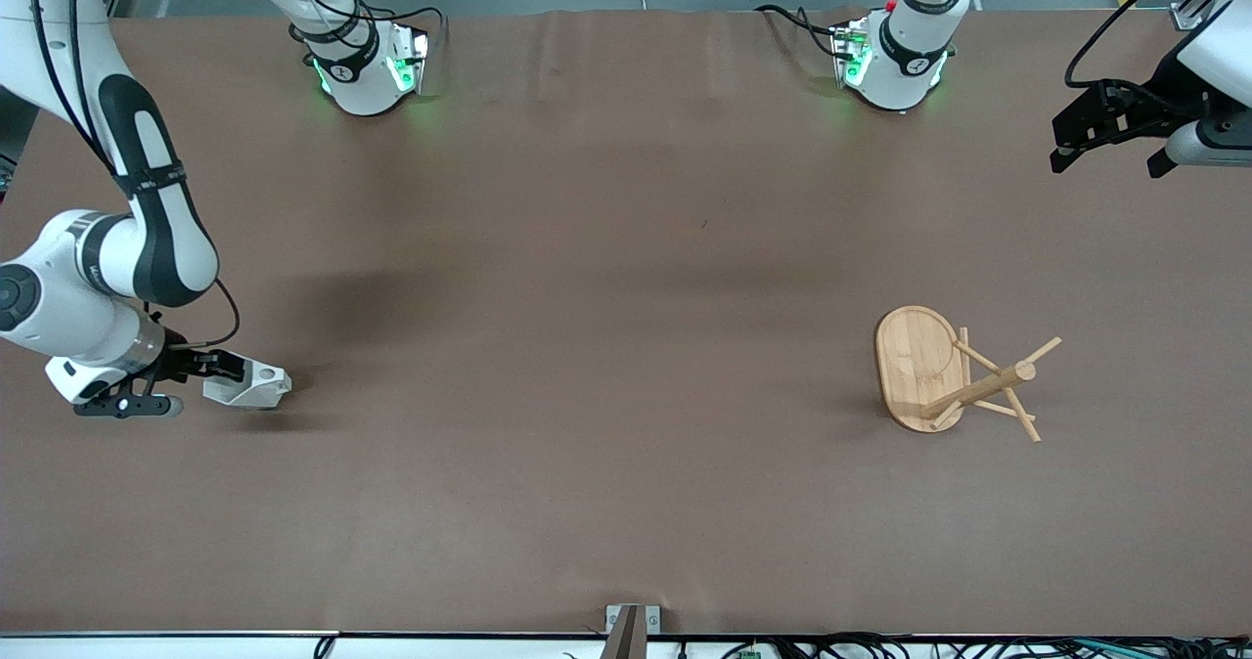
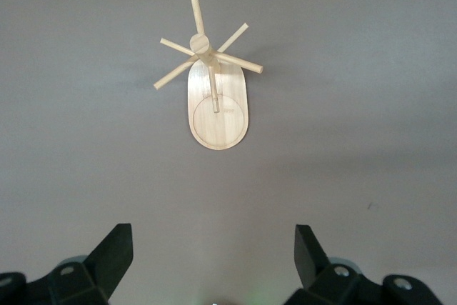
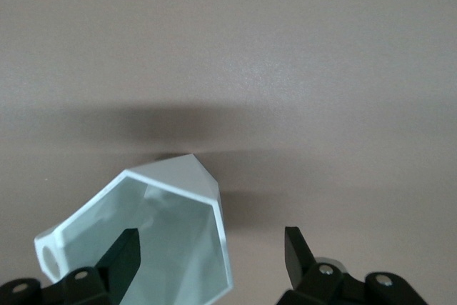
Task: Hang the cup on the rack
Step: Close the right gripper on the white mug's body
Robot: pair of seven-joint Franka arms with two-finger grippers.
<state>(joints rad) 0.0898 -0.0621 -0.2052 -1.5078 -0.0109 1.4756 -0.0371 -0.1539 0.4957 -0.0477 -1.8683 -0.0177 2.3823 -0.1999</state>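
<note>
Nearest the front camera stands the rack (image 1: pixel 947 373), upright on its oval base toward the left arm's end of the desk (image 1: pixel 606 366), its post and thin pegs bare, with nothing hung on them. Well apart from it, at the right arm's end, the cup (image 1: pixel 250 385) stands upright on the desk, its open mouth turned toward the right tool (image 1: pixel 210 373) and its pierced handle at one side. In the right wrist view one finger (image 3: pixel 123 256) of that tool sits inside the empty cup (image 3: pixel 153 241) and the other outside its wall, spread with a gap on either side of the rim, not yet pinching. The right arm is plainly the nearer one. Waiting high over the desk's edge, the left tool (image 1: pixel 1110 155) is spread wide and holds nothing.
</note>
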